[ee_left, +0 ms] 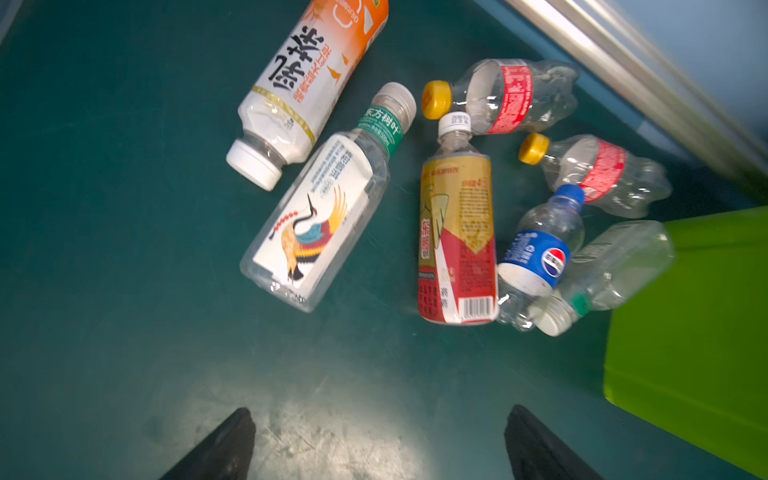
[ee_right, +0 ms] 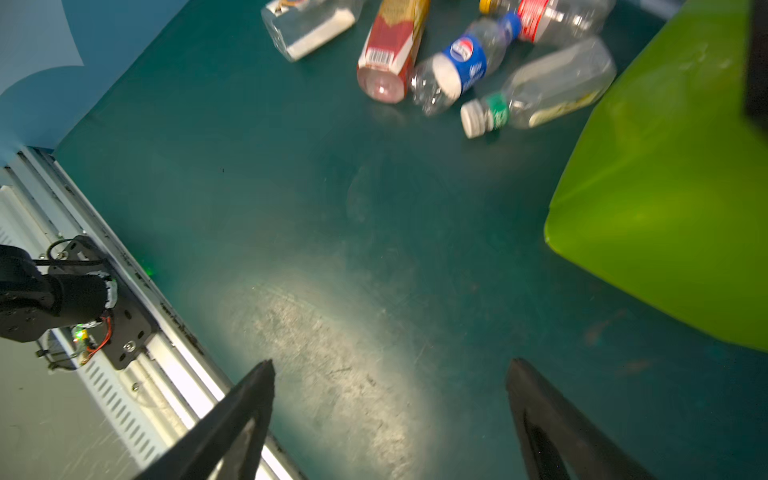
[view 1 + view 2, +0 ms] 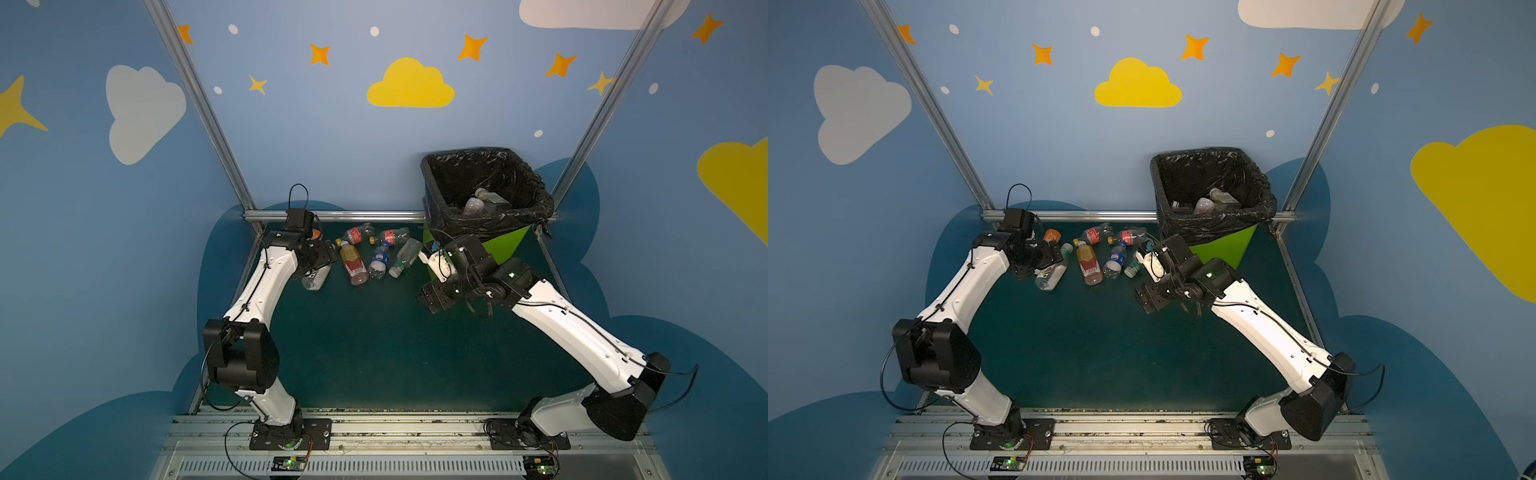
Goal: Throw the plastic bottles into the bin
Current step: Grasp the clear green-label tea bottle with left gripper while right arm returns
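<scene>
Progress partial: seven plastic bottles [image 1: 457,232] lie on the bench [image 1: 124,332] beside the bin [image 3: 511,243]; perhaps three sit inside. Left end effector [image 1: 380,411] and right end effector [image 2: 391,362] both spread wide, empty.

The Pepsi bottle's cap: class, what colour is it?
The Pepsi bottle has a blue cap, clearest in the left wrist view.

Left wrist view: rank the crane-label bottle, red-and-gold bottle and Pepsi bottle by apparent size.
1. crane-label bottle, longest and widest
2. red-and-gold bottle, somewhat smaller
3. Pepsi bottle, clearly smallest
All three lie on the same floor, so nearness hardly skews this.
</scene>
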`<state>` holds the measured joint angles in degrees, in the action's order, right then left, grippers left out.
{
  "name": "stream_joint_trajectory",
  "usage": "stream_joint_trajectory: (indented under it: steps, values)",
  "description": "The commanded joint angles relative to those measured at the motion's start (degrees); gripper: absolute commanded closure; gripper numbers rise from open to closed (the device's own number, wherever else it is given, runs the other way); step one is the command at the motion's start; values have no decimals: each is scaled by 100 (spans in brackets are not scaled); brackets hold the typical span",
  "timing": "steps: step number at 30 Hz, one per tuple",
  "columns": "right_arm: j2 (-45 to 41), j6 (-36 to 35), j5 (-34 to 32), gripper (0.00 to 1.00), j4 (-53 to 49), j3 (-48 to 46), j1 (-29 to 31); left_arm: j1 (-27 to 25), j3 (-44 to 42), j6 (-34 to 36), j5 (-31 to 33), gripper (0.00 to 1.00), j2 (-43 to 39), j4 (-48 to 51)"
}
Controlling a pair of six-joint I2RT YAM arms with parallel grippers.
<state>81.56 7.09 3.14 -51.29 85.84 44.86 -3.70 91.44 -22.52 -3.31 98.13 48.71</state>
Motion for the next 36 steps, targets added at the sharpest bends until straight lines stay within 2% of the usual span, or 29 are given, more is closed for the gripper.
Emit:
stream_joint_trajectory:
  steps: [1,8,15,36]
  values:
    - [-194,396,168,13,-114,-113,24,91,485,261,159,6,480,386]
    - [202,393,373,14,-730,-384,15,217,2124,615,10,6,2006,1385]
    - [437,475,372,13,-848,-319,19,368,3084,670,37,5,2829,1755]
    - [712,778,187,13,-1067,80,59,563,3843,1111,-82,6,3979,2029]
